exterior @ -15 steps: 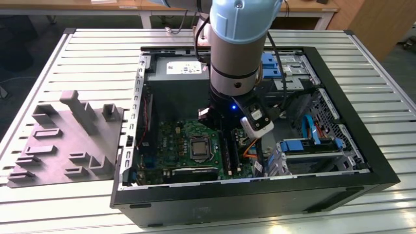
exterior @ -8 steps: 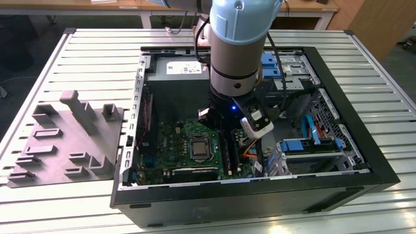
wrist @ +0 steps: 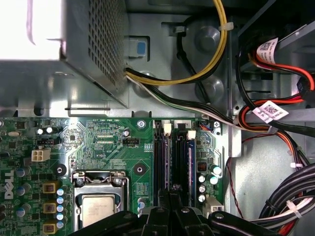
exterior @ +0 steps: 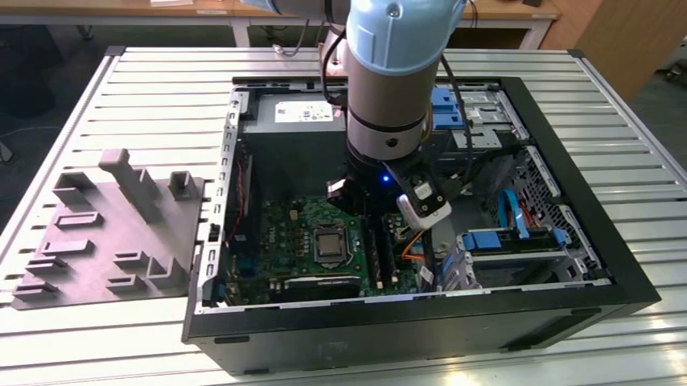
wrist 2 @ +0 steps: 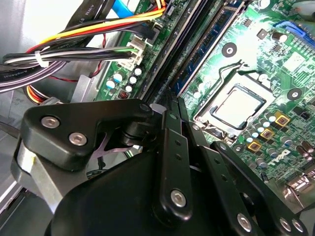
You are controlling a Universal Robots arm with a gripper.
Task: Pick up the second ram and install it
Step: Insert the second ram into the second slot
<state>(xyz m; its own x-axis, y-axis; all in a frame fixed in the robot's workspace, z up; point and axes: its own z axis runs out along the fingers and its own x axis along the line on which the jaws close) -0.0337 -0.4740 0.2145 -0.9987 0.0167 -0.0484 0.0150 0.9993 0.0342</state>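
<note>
pincer (wrist: 170,204) closed thin on second ram (wrist: 190,162), at slot.

A desk (exterior: 129,88) with a top of pale metal slats running side to side fills most of the exterior view, lit evenly from above. Beyond its far edge stands a second table (exterior: 215,14) with a light wooden top and white legs. A wooden panel (exterior: 620,36) rises at the far corner on the exterior view's right. Dark floor (exterior: 48,56) shows past the desk on the exterior view's left. On the same side, a grey moulded holder (exterior: 108,233) with raised blocks lies on the slats.
</note>
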